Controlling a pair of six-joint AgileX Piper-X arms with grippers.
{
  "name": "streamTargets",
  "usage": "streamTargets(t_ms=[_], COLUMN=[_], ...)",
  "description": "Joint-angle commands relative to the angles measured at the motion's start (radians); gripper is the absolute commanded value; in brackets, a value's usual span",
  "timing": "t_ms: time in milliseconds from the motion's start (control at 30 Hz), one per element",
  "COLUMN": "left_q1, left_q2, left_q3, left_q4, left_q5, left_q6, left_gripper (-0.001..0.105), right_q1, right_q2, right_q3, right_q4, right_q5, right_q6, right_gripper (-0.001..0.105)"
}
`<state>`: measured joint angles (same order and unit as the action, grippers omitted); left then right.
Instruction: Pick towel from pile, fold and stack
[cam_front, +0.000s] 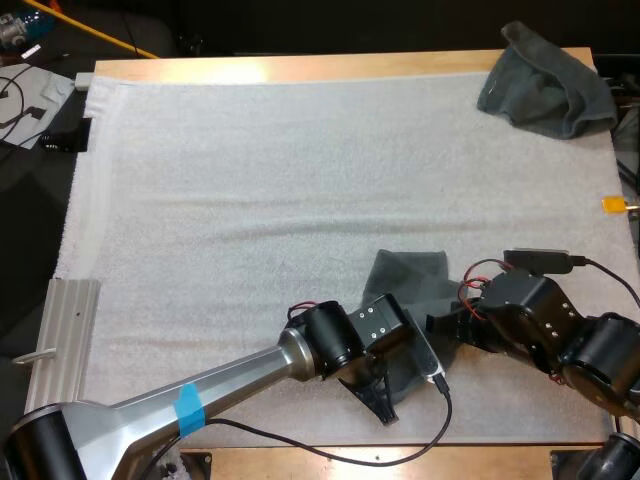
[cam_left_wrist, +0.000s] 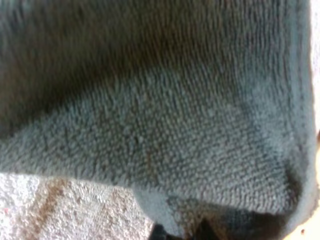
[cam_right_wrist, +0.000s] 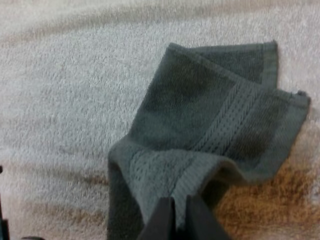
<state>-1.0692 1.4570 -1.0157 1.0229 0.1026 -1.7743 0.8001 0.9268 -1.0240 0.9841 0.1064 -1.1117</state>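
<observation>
Towel (cam_front: 410, 285): half folded on the mat (cam_front: 250, 200), by its near edge, right of the middle.
Right claw (cam_right_wrist: 176, 202): pinched on the towel's folded rim.
Left claw (cam_front: 383, 410): closed on a corner of the same towel, on its near side.
Risk: we judge that uneven pulls from the two claws may skew the fold, and that a thin pinch may slip and let a layer fall open.
Crumpled towel (cam_front: 545, 80): at the mat's far right corner, well apart.
Containers: none; both towels lie straight on the mat.
</observation>
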Motion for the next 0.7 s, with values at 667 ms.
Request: streamTargets(t_ms=[667], left_q1=[0.021], left_q2=[-0.474], left_q3=[-0.252], left_q4=[0.24], left_q5=[-0.141], left_q6=[-0.105], left_gripper=[0.0], right_q1=[0.009], right_q2=[-0.061], right_q3=[-0.26], right_q4=[0.305], right_q5=[-0.001], right_q6=[-0.037], right_gripper=[0.0])
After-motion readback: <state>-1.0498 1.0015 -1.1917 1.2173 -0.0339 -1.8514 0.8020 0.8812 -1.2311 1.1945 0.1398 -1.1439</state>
